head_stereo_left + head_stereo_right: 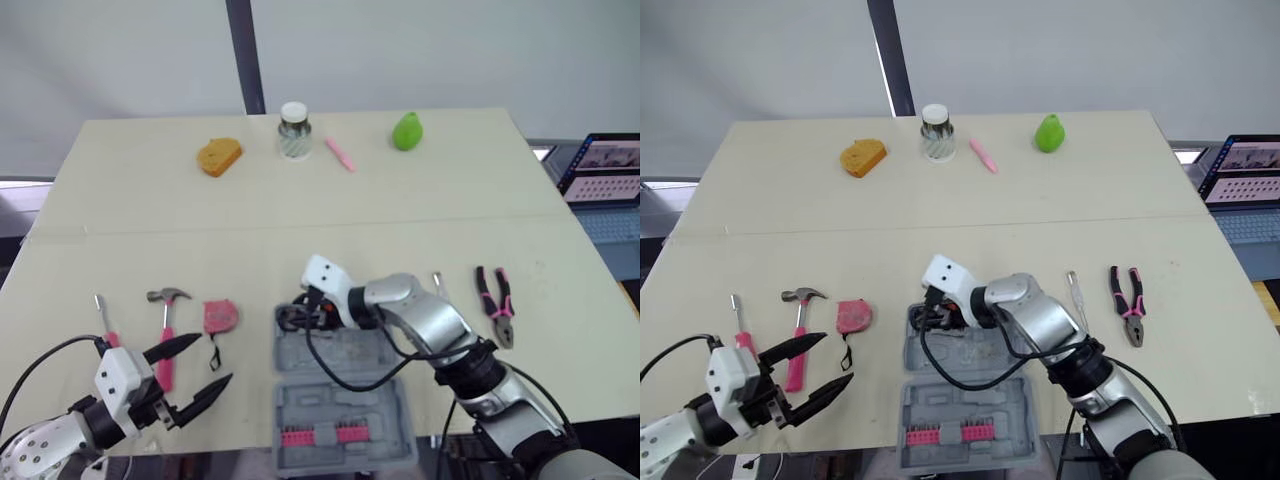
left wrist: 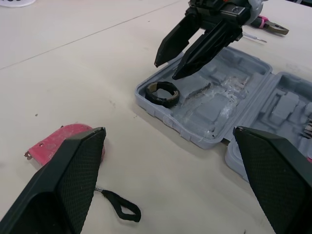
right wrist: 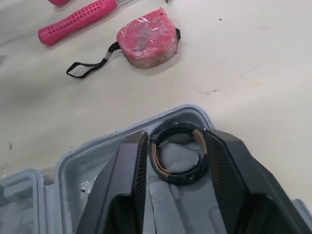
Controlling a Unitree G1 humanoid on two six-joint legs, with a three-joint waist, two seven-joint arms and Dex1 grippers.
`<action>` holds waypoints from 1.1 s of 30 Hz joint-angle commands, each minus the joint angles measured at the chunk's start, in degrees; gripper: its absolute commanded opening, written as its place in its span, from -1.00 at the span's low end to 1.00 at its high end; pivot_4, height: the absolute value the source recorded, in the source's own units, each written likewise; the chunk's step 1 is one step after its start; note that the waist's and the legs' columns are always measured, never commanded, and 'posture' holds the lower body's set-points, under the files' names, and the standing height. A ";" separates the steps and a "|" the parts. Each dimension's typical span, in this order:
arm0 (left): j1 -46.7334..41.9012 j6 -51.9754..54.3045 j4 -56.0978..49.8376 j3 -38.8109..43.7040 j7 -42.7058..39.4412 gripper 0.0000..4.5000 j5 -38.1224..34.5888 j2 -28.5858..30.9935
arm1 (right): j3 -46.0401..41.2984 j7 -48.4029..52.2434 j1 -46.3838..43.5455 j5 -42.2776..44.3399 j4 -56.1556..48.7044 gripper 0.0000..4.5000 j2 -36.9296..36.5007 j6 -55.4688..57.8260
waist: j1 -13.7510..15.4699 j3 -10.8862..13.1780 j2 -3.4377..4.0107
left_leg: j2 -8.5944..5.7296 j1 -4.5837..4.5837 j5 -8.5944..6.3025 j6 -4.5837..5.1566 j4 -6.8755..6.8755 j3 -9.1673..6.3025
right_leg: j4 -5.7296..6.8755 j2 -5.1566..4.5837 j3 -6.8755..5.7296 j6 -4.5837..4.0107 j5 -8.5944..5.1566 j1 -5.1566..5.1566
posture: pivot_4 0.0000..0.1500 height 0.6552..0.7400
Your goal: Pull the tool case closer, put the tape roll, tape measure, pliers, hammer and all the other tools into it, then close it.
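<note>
- My right gripper is poised above the far left corner pocket of the open tool case. The jaws are parted and hold nothing.
- The tape roll lies flat on the pocket floor, directly under the fingertips. In the right wrist view it sits framed between the two fingers. I judge it is down and released, because the left wrist view shows a clear gap between the tips and the roll.
- I picked that corner because the roll fits a small recess there, which leaves the longer moulded slots free for the long tools.
- The right arm is folded at the elbow and reaches across to the left. The wrist is tipped so the fingers slant shallowly down into the case.
- My left gripper hangs low by the near table edge with the jaws spread wide and empty. The forearm is nearly level and the fingers point toward the case.
- The tape measure lies just beyond the left jaws, its strap trailing toward them. I read it as the next pick, so the wide opening suits it.
- The hammer lies just outboard of the left jaws.
- The pliers are well off to the outer side of the right jaws. Both are waiting on the table.
</note>
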 commanded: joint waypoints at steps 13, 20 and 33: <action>-0.70 0.13 0.28 -0.54 -0.52 1.00 0.29 0.34 | -1.67 -2.56 4.23 -0.43 4.03 -0.04 4.62 -9.41 | 0.10 -0.02 -0.04 | -0.01 0.01 0.03 0.00 0.01 0.00 | 0.26 0.02 0.00 0.00 0.00 -0.01 | 1.00 -0.06; -0.48 -0.14 0.58 -0.30 -0.60 1.00 0.36 0.27 | -1.78 -3.29 4.56 -1.50 8.02 -0.04 5.53 -12.44 | 0.10 -0.04 -0.06 | -0.02 0.01 0.03 0.00 0.02 -0.01 | 0.28 0.02 -0.01 0.00 0.00 -0.01 | 1.00 -0.06; -0.51 -0.84 0.84 -0.59 -0.63 1.00 0.93 -0.15 | -0.66 -3.61 5.79 -4.29 11.28 -0.04 5.74 -15.44 | 0.09 -0.06 -0.09 | -0.01 0.01 0.04 0.00 0.02 -0.01 | 0.31 0.02 -0.01 0.00 0.00 -0.01 | 1.00 -0.06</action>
